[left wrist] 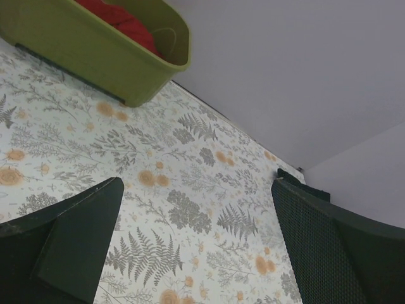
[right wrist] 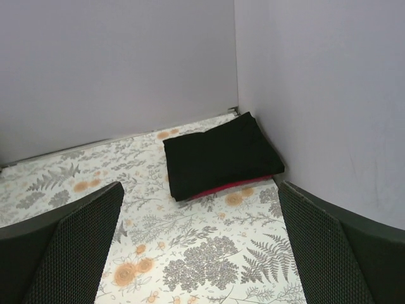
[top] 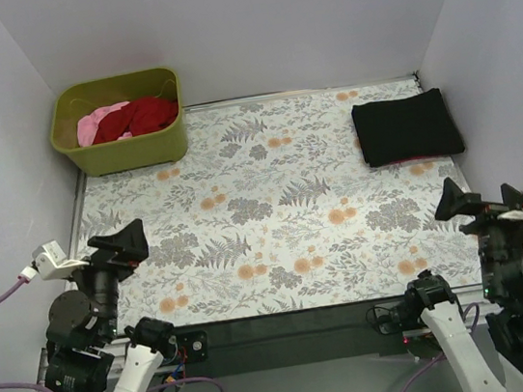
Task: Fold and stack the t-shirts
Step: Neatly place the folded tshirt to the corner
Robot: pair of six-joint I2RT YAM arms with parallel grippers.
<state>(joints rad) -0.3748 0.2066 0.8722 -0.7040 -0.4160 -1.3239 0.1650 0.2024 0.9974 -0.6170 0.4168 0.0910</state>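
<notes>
A folded black t-shirt [top: 406, 127] [right wrist: 218, 155] lies at the table's far right. A magenta-pink t-shirt [right wrist: 231, 187] is folded beneath it, with only its edge showing. A dark red t-shirt [top: 141, 117] [left wrist: 123, 19] and a pale pink t-shirt [top: 95, 124] lie crumpled in the olive-green tub. My left gripper [top: 120, 247] [left wrist: 196, 196] hangs open over the near left of the cloth, holding nothing. My right gripper [top: 481, 199] [right wrist: 200, 196] is open and empty at the near right, pointing toward the black stack.
The olive-green tub [top: 124, 155] [left wrist: 88, 60] stands in the far left corner. The grey-and-orange floral cloth [top: 274, 214] covers the table. Pale walls close in the left, back and right sides, and the black stack sits close to the right wall.
</notes>
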